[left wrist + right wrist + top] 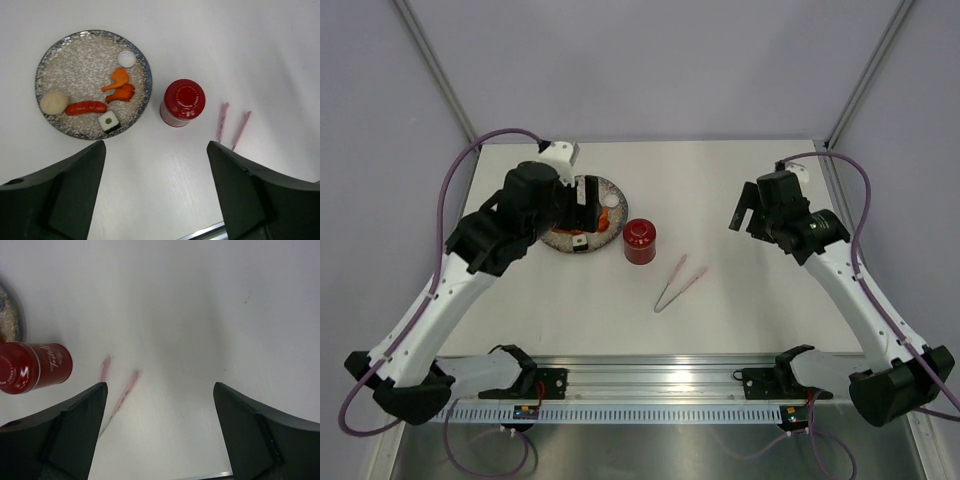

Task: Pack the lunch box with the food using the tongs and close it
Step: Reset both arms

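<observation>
- Lunch box (184, 101): red canister, upright on the counter (720, 200), red lid on. It sits just beside the right rim of the plate (75, 55); whether they touch cannot be told.
- Food (86, 107) all lies on the speckled grey plate: a red sausage, a round beige bun (54, 102) on its left, two orange pieces (119, 79) near the middle, a white cube (108, 120) with a green dot at the near edge, and a small white disc (127, 58) at the far edge.
- Tongs (678, 283): pale pink, flat on the counter to the right of the lunch box, near it but apart. The joined end points toward the arm bases and the two tips fan away from them.
- Left end effector (156, 147): fingers spread wide, nothing between them, raised above the counter at the near side of the plate and lunch box. In the top view the left wrist covers part of the plate.
- Right end effector (160, 387): fingers spread wide, empty, raised over bare counter to the right of the tongs, touching nothing.
</observation>
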